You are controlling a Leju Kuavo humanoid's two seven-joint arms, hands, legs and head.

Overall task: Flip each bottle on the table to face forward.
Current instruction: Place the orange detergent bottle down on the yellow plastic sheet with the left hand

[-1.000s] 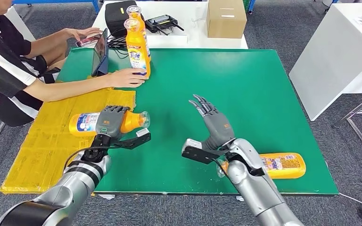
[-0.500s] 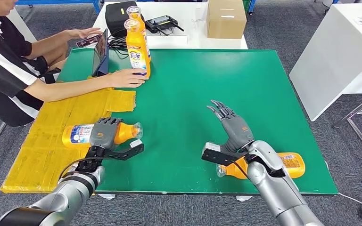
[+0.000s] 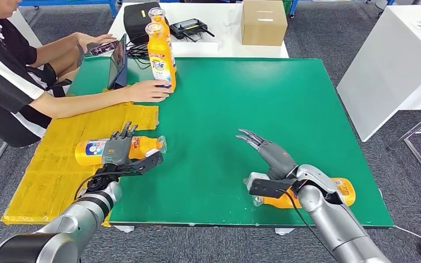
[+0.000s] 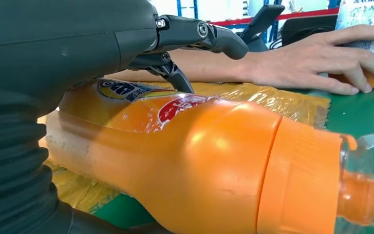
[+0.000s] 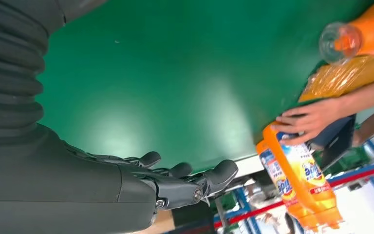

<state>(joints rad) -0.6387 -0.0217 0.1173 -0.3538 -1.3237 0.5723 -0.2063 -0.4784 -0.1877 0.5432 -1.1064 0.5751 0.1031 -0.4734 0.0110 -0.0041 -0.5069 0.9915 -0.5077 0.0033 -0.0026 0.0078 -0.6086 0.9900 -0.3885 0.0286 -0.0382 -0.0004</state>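
Two bottles lie flat: one (image 3: 96,150) centre-left under the spread-fingered left hand (image 3: 118,150), one (image 3: 329,193) lower right behind the empty, open-fingered right hand (image 3: 274,156).

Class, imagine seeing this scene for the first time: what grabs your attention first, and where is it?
The bright green table stands out, with an orange plastic detergent bottle lying on its side under the robot's left hand. Two more upright orange bottles stand at the far left, steadied by a person's hand.
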